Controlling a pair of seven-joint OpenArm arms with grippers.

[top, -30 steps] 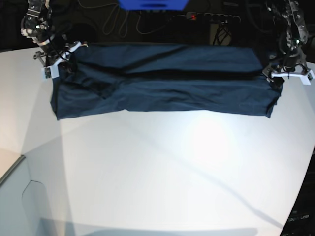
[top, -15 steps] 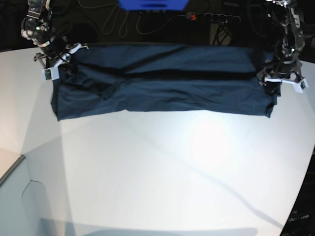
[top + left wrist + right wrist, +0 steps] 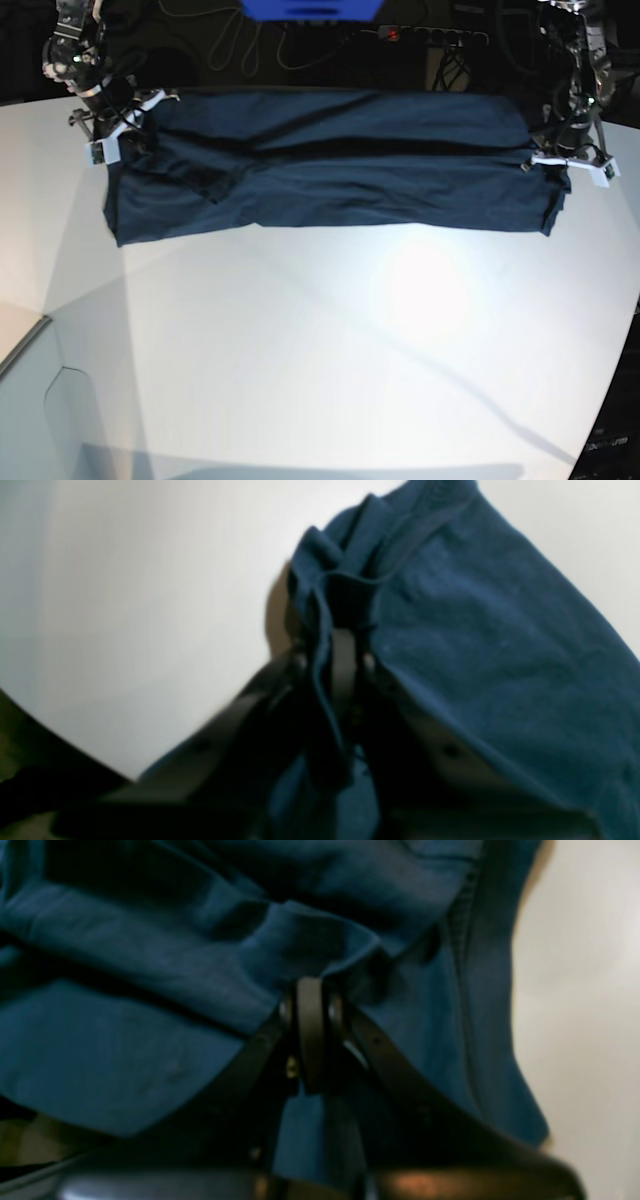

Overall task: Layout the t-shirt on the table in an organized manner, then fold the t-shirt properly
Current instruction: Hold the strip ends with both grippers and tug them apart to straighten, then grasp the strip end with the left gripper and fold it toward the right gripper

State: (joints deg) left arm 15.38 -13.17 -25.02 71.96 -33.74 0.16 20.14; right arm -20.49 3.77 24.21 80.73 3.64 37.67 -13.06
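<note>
Between the two grippers in the base view, the t-shirt [image 3: 330, 160] lies stretched as a long folded band across the far part of the table [image 3: 330, 350]; the right gripper [image 3: 112, 135] sits at one end of it and the left gripper [image 3: 568, 163] at the other. In the left wrist view, the left gripper [image 3: 340, 650] has its jaws pressed together on a bunched fold of navy cloth, with the shirt draping off beside it. In the right wrist view, the right gripper [image 3: 310, 1005] is likewise clamped tight on a pinch of shirt, fabric spreading all around it.
</note>
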